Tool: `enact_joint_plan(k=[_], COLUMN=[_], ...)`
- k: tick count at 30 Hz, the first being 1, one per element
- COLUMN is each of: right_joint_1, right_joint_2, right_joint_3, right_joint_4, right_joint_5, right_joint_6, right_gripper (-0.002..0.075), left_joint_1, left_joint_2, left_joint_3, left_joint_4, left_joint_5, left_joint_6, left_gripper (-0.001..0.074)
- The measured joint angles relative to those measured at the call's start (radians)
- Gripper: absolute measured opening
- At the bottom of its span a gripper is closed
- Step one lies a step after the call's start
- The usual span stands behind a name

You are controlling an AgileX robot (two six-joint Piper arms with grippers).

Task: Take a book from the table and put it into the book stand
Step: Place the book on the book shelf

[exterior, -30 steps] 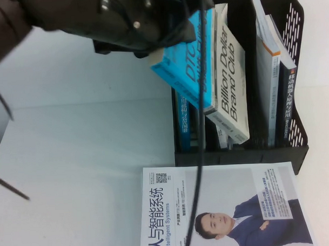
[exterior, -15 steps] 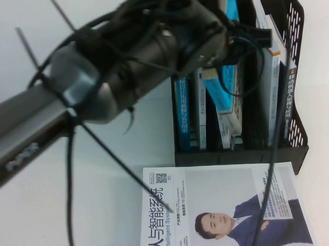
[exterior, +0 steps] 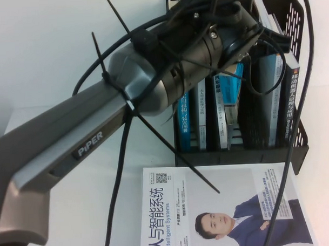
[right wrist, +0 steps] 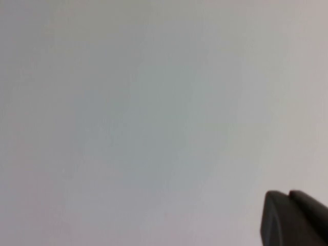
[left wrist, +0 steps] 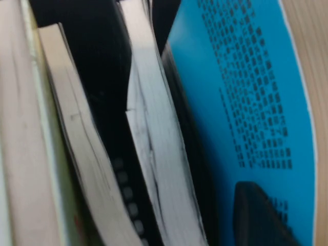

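left claw (left wrist: 261, 215): clamped on blue book (exterior: 231, 99), upright in black book stand (exterior: 300, 145) at bench (exterior: 54, 62) far edge | right claw (right wrist: 292, 218): over bare bench, grip cannot tell

"PIPER" on the left arm (exterior: 89, 144); "Intelligent Systems" on the white book (exterior: 221, 207)
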Motion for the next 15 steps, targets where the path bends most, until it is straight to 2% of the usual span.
enact_joint_plan(k=[4, 8, 12, 15], right_joint_1=[0.000, 0.000, 0.000, 0.000], right_joint_2=[-0.106, -0.190, -0.248, -0.267], right_joint_3=[-0.002, -0.008, -0.008, 0.004], right_joint_4=[0.050, 0.197, 0.444, 0.669], right_joint_5=[-0.044, -0.071, -0.130, -0.298], right_joint_6=[-0.110, -0.270, -0.558, -0.820], right_gripper=[-0.0003, -0.0003, -0.0003, -0.0003], left_joint_1=[0.018, 0.049, 0.069, 0.070], left_joint_2=[0.018, 0.031, 0.045, 0.052], left_joint_3=[-0.010, -0.010, -0.010, -0.010], left_joint_4=[-0.057, -0.139, -0.248, -0.285], left_joint_5=[-0.003, 0.000, 0.068, 0.088], left_joint_6=[0.030, 0.055, 0.062, 0.062], left_gripper=[0.0181, 0.0181, 0.0181, 0.0181])
